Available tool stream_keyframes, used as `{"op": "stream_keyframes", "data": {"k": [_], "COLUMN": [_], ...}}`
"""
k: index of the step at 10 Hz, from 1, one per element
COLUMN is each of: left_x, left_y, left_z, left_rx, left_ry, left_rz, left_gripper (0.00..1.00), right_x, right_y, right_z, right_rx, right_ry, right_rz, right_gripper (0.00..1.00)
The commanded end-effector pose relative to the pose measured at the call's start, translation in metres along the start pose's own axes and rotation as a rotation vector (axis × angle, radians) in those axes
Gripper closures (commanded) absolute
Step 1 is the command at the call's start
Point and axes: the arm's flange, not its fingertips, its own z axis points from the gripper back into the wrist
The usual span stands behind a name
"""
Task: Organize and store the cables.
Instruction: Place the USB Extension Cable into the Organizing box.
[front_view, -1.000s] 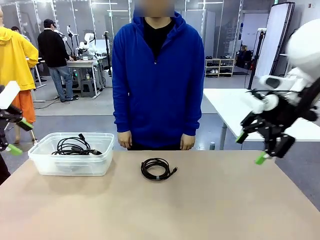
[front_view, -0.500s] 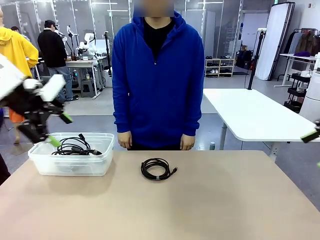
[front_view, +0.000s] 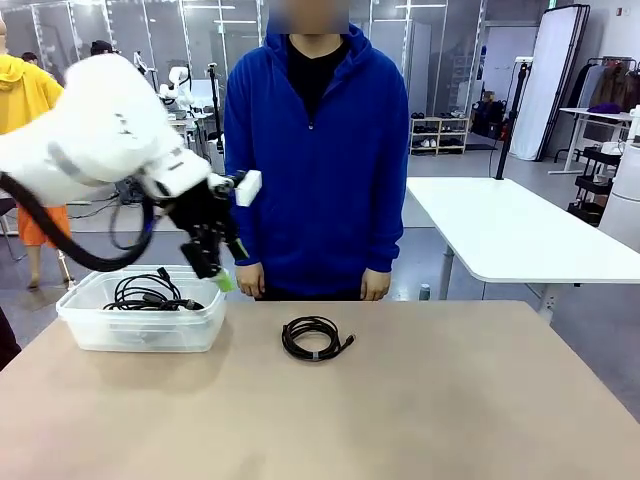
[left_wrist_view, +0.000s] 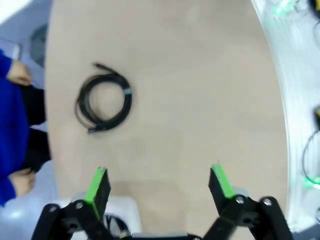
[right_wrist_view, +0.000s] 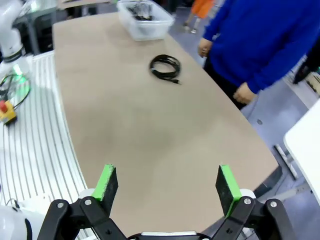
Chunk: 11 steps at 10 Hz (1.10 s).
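Note:
One black coiled cable (front_view: 316, 338) lies on the tan table (front_view: 420, 410) in front of the person. More cables (front_view: 150, 293) lie tangled in a clear plastic bin (front_view: 140, 330) at the far left. My left gripper (front_view: 218, 268) hangs above the bin's right end. In the left wrist view the left gripper (left_wrist_view: 159, 182) is open and empty, with the coil (left_wrist_view: 103, 104) ahead of its fingers (left_wrist_view: 98, 185). My right gripper (right_wrist_view: 166, 183) is open and empty, high over the table's edge, far from the coil (right_wrist_view: 166, 66) and the bin (right_wrist_view: 145, 19).
The person in a blue hoodie (front_view: 315, 150) stands at the far edge, hands (front_view: 250, 280) hanging just behind the table. A second white table (front_view: 500, 225) stands behind on the right. A red stop button (right_wrist_view: 6, 111) lies on the slatted stand beside the table.
My left arm has swung in from the left and now reaches over the bin's right end. My right arm has withdrawn to the right, out of the front view.

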Motion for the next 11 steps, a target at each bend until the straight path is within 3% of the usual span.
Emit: {"op": "stream_keyframes", "data": {"k": [1, 2, 3, 4, 8, 9, 10, 11], "left_x": [0.012, 0.010, 0.001, 0.016, 0.015, 0.020, 0.027, 0.031], "left_y": [0.014, 0.013, 0.008, 0.013, 0.013, 0.019, 0.029, 0.035], "left_z": [-0.012, -0.019, -0.019, -0.027, -0.029, -0.049, -0.065, -0.078], "left_rx": [-0.018, -0.005, -0.006, -0.029, -0.031, -0.033, -0.052, -0.034], "left_ry": [-0.019, -0.070, -0.034, -0.023, -0.028, 0.087, 0.091, 0.153], "left_rz": [0.007, 0.033, -0.003, 0.002, 0.004, 0.117, 0.131, 0.236], "left_gripper": [0.00, 0.00, 0.00, 0.00, 0.00, 0.00, 0.00, 0.00], "right_x": [0.004, 0.000, 0.000, 0.000, 0.000, 0.000, 0.000, 0.000], "right_y": [0.010, 0.000, 0.000, 0.000, 0.000, 0.000, 0.000, 0.000], "right_z": [-0.027, 0.000, 0.000, 0.000, 0.000, 0.000, 0.000, 0.000], "right_rx": [-0.005, 0.000, 0.000, 0.000, 0.000, 0.000, 0.000, 0.000], "right_ry": [0.040, 0.000, 0.000, 0.000, 0.000, 0.000, 0.000, 0.000], "right_rz": [-0.037, 0.000, 0.000, 0.000, 0.000, 0.000, 0.000, 0.000], "right_gripper": [0.00, 0.00, 0.00, 0.00, 0.00, 0.00, 0.00, 0.00]}}
